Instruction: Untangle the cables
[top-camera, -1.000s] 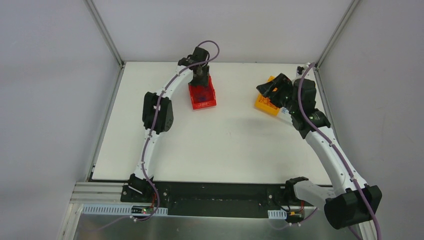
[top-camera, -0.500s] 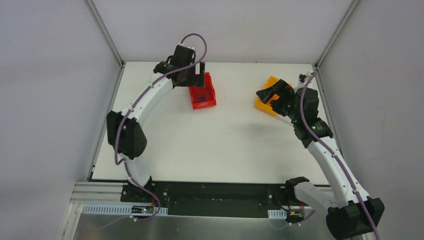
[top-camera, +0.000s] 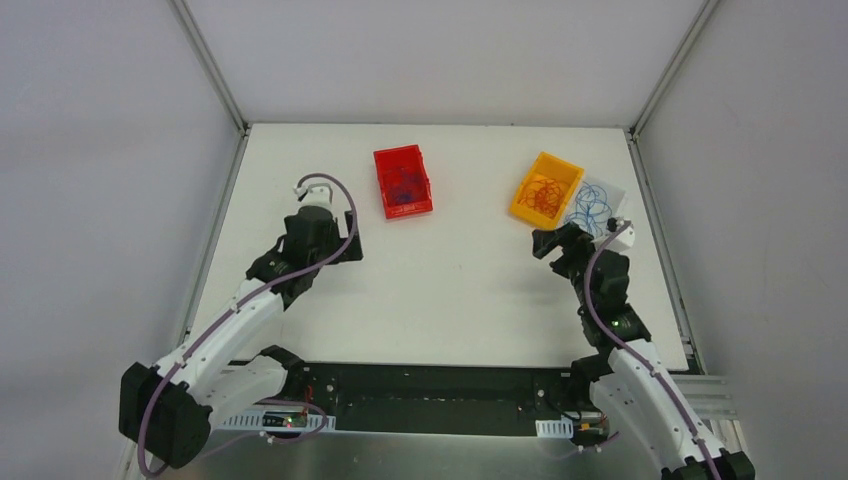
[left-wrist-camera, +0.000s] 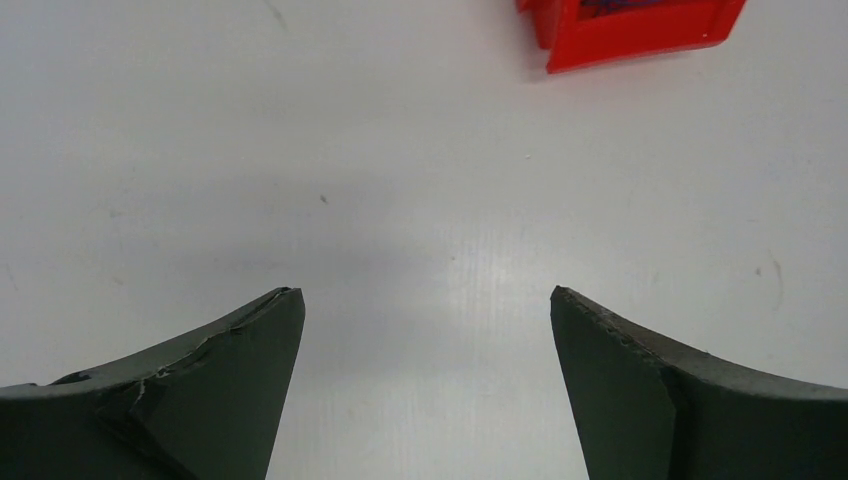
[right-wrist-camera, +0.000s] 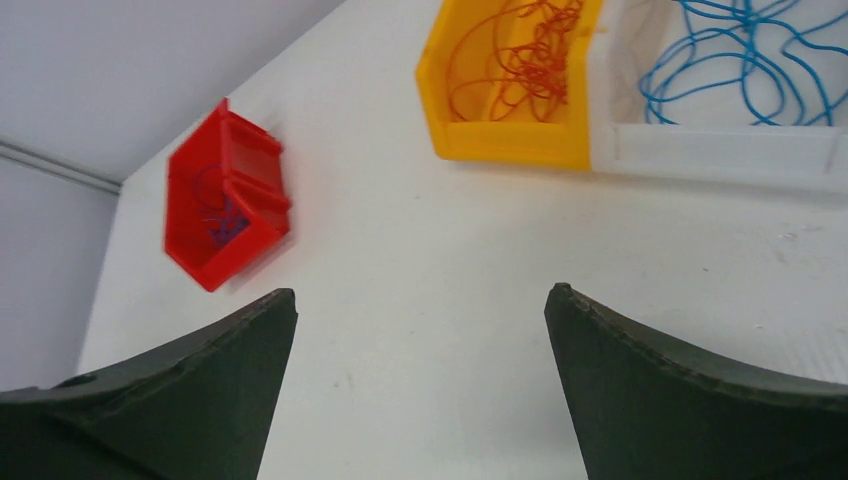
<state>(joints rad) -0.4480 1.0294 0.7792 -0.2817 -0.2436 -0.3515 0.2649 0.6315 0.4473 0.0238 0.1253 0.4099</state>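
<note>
Note left gripper (left-wrist-camera: 423, 291) well above bare table (left-wrist-camera: 400, 150), jaws apart, gripping nothing. Note right gripper (right-wrist-camera: 420, 292) likewise parted and empty. Ahead and right of the left gripper, find red bin (left-wrist-camera: 630, 30) holding a dark cable (right-wrist-camera: 225, 215). Ahead of the right gripper, find yellow bin (right-wrist-camera: 500, 140) with orange cable (right-wrist-camera: 525, 50); touching its right side, white bin (right-wrist-camera: 720, 150) with blue cable (right-wrist-camera: 745, 45). Judge cables kept one colour per bin to prevent re-knotting. Judge task at or near completion, both grippers apart from the bins.

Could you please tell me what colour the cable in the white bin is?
Blue; the cable shows best in the right wrist view.
</note>
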